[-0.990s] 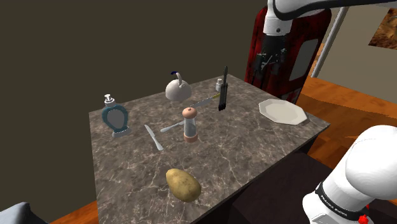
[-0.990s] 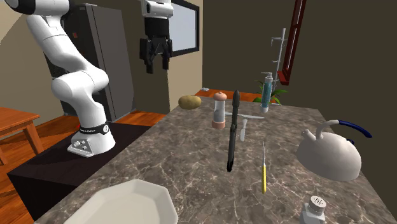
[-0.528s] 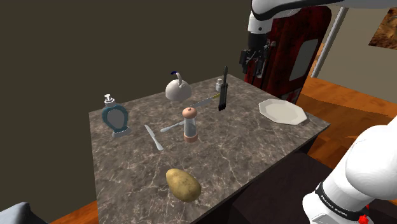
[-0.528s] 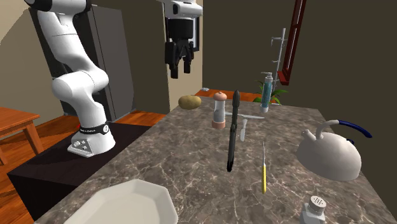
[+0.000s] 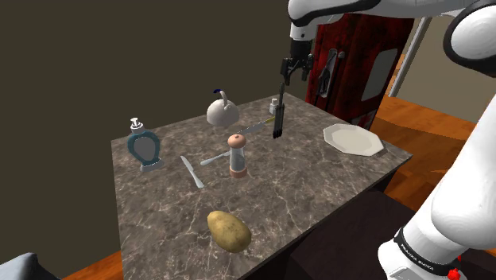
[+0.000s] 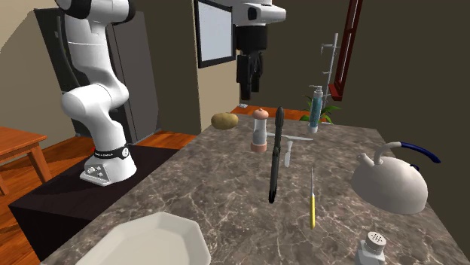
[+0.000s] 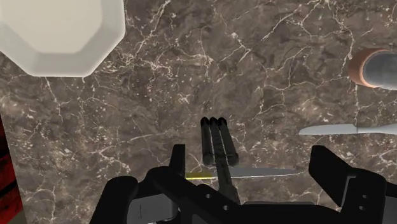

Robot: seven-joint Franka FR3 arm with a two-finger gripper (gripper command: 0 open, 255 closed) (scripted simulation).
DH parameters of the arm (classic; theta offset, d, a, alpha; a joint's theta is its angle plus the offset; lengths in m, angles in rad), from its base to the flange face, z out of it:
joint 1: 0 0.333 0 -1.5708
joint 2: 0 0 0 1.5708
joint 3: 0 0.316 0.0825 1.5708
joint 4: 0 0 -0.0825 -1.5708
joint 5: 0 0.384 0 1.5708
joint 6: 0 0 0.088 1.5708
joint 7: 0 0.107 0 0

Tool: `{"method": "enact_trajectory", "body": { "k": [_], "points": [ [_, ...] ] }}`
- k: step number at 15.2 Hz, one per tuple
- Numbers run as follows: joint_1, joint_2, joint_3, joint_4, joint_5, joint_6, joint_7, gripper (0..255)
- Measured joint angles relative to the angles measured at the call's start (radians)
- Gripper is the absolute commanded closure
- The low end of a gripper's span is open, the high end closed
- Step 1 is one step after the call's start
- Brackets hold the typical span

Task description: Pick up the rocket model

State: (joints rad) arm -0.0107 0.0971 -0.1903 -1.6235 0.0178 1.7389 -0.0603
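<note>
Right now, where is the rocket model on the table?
In the shoulder view, the black rocket model stands near the marble table's far edge, between the white kettle and the white plate, below the end effector.

The table top [image 5: 318, 187] looks like smooth, dark-brown marble with pale veins, the plate [image 5: 353, 139] and kettle [image 5: 223, 114] are smooth plain white, the rocket model [image 5: 277, 114] is matt black, the potato [image 5: 229, 230] has dull, mottled skin, and the knife [image 5: 191, 171] looks like grey metal.
</note>
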Motion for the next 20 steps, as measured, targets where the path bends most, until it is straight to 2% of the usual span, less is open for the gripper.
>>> {"method": "enact_trajectory", "body": {
  "k": [6, 9, 13, 14, 20],
  "points": [
    [-0.029, 0.235, 0.000, 0.298, 0.058, -0.042, -0.044, 0],
    [-0.033, 0.252, 0.000, 0.292, 0.062, -0.018, -0.051, 0],
    [-0.030, 0.245, 0.001, 0.231, 0.061, 0.036, -0.052, 0],
    [-0.030, 0.246, 0.001, 0.228, 0.062, 0.041, -0.052, 255],
    [-0.030, 0.247, 0.001, 0.223, 0.062, 0.047, -0.052, 255]
  ]
}}
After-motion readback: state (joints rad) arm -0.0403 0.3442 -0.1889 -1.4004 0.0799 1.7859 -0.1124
